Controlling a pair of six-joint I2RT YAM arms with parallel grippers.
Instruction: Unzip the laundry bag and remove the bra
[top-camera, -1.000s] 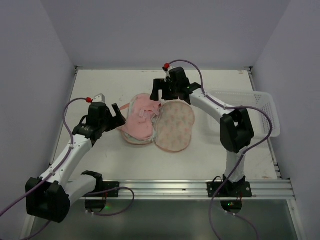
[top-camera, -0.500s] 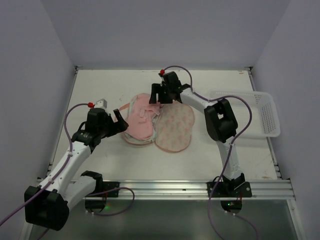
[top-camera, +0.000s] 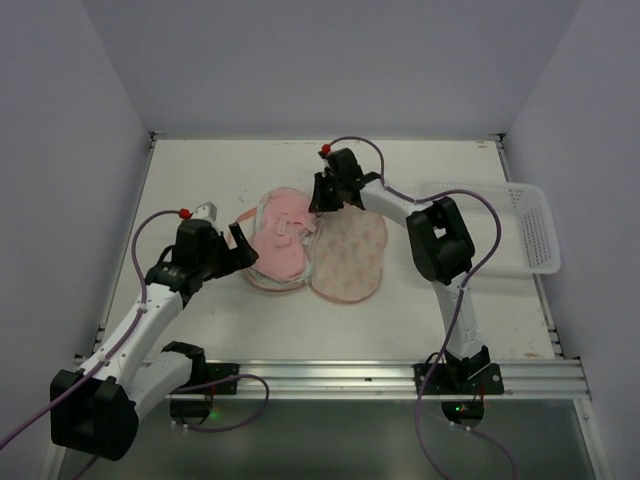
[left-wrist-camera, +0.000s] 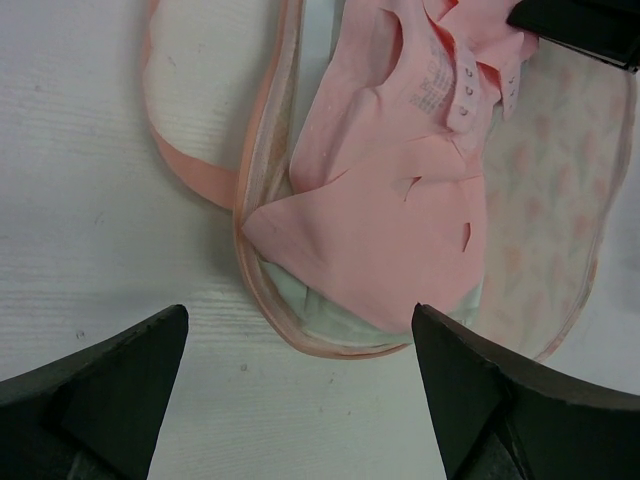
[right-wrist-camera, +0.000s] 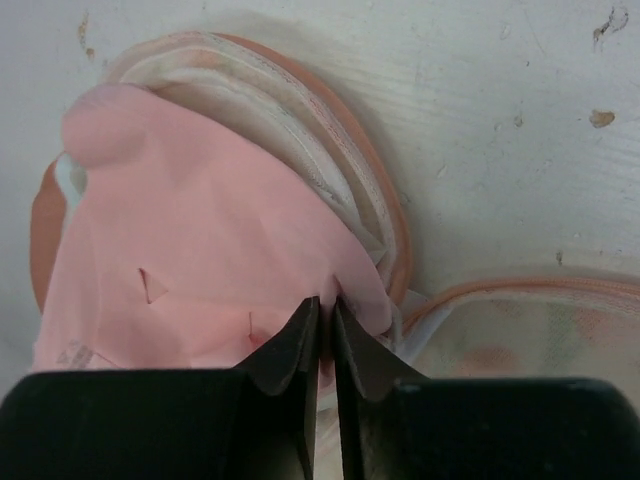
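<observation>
The laundry bag (top-camera: 352, 258) lies unzipped and spread flat in two lobes at the table's middle, its peach printed side (left-wrist-camera: 545, 200) showing on the right lobe. On the left lobe rests the pink bra (top-camera: 281, 236), with its hook strip (left-wrist-camera: 470, 95) visible. My right gripper (top-camera: 319, 205) is shut at the bra's far edge. In the right wrist view the right gripper (right-wrist-camera: 322, 304) pinches a fold of the bra (right-wrist-camera: 200, 230) beside the bag's rim (right-wrist-camera: 372, 190). My left gripper (top-camera: 243, 247) stands open just off the bag's near left rim (left-wrist-camera: 262, 300), with the left gripper (left-wrist-camera: 297, 330) over bare table.
A white lattice basket (top-camera: 522, 225) sits at the right edge of the table. Walls close in the table on the left, back and right. The right arm's elbow (top-camera: 440, 240) hangs over the table right of the bag.
My right gripper has gone from wide open to shut, pinching the pink bra at its far edge. The left gripper has crept slightly closer to the bag, staying open.
</observation>
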